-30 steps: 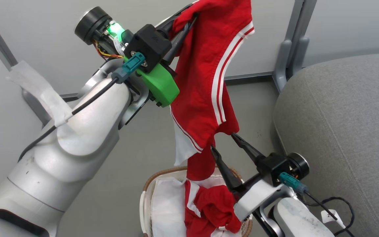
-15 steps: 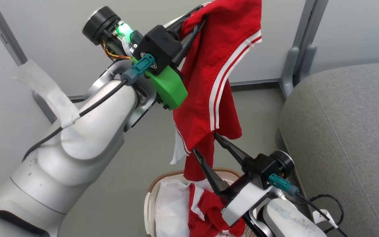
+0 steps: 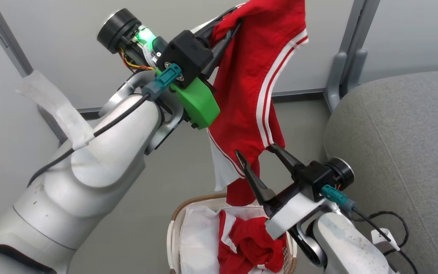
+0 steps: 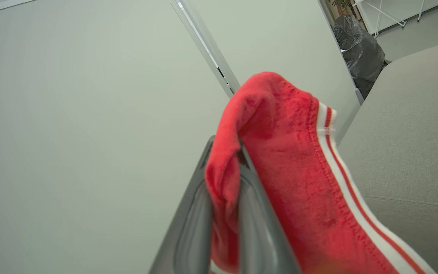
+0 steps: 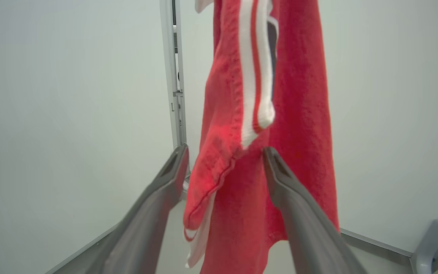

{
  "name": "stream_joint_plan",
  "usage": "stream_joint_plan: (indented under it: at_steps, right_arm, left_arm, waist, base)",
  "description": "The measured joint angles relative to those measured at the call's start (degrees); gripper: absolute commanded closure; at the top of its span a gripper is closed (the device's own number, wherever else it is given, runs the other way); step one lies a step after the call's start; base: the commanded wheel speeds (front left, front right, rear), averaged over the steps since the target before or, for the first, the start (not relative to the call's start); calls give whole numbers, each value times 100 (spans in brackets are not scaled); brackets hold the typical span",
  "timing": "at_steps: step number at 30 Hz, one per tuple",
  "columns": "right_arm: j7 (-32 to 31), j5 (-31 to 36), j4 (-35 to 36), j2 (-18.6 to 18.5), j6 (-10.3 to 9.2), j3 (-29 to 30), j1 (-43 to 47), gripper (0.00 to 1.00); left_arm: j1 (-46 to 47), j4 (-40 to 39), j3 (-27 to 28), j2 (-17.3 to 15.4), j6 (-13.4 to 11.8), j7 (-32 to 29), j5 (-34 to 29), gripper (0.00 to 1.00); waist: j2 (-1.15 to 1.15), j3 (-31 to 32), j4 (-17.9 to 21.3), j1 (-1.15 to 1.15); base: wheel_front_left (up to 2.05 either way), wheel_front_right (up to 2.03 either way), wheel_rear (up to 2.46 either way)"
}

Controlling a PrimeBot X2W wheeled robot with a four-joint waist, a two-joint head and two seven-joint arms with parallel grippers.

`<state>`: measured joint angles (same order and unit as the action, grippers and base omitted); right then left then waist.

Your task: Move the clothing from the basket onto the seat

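A red garment (image 3: 253, 95) with white stripes hangs high over the basket, pinched at its top by my left gripper (image 3: 234, 21), which is shut on it. The left wrist view shows the red cloth (image 4: 280, 160) bunched between the closed left gripper (image 4: 224, 152). My right gripper (image 3: 254, 149) stands open at the garment's lower hem, a finger on each side of the cloth (image 5: 226, 171), right gripper (image 5: 226, 149) not closed on it. A second red garment (image 3: 249, 243) lies crumpled in the cream basket (image 3: 188, 205) on its white liner (image 3: 198, 236). The grey seat (image 3: 401, 144) is at the right.
A grey wall with a metal post (image 3: 346, 57) stands behind, and grey floor lies between basket and seat. A black cable with a white tag (image 3: 384, 236) trails by my right forearm. A black bag (image 4: 359, 57) sits beyond the seat.
My right gripper has risen, still open, so its fingers now straddle the hanging garment's lower hem. The garment has swung slightly; the head view has shifted a little.
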<state>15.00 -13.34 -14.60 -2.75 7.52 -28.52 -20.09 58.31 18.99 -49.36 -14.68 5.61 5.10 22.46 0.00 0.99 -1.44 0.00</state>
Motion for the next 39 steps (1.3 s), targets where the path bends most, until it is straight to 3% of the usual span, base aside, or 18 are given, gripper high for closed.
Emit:
stream_joint_plan:
  at_steps: [9, 10, 11, 12, 14, 24, 25, 27, 28, 39]
  right_arm:
    - [1, 297, -833, -3, 0, 142, -584, 0]
    - [2, 315, -924, -2, 0, 107, -647, 10]
    - [8, 316, -1022, 0, 0, 62, -707, 29]
    - [9, 294, -1122, 1, 0, 31, -760, 58]
    - [9, 219, -1249, 2, 0, -22, -821, 100]
    - [9, 127, -1125, 1, 0, -5, -988, 100]
    - [9, 127, -1074, 0, 0, 20, -989, 100]
    - [9, 141, -982, 0, 0, 76, -995, 100]
    - [9, 166, -933, 1, 0, 123, -1004, 100]
    - [9, 524, -704, -2, 0, 655, -1189, 100]
  left_arm:
    - [-2, -277, -138, 149, -9, -31, 14, 100]
    - [-3, -297, -151, 153, -10, -34, 16, 100]
    - [-4, -321, -163, 154, -10, -34, 23, 100]
    - [-7, -328, -167, 154, -10, -34, 37, 100]
    - [-23, -328, -169, 143, -30, -53, 73, 100]
    - [-637, 37, 123, -126, -255, 16, 554, 100]
    - [-762, 111, 186, -155, -270, 94, 639, 87]
    - [-903, 202, 266, -222, -336, 213, 689, 9]
    - [-979, 254, 302, -249, -368, 304, 734, 0]
    - [-1923, 602, 437, -197, -504, 886, 1003, 0]
  waist:
    - [0, -55, -142, 0]
    - [0, -60, -154, 0]
    - [0, -67, -169, 0]
    - [0, -74, -181, 0]
    - [0, -86, -198, 0]
    - [0, -139, -118, 0]
    - [0, -147, -94, 0]
    - [0, -160, -59, 0]
    - [0, -171, -41, 0]
    - [0, -258, 89, 0]
  base:
    - [0, 0, 0]
    - [0, 0, 0]
    - [0, 0, 0]
    - [0, 0, 0]
    - [0, 0, 0]
    - [0, 0, 0]
    - [0, 0, 0]
    - [0, 0, 0]
    - [0, 0, 0]
    - [0, 0, 0]
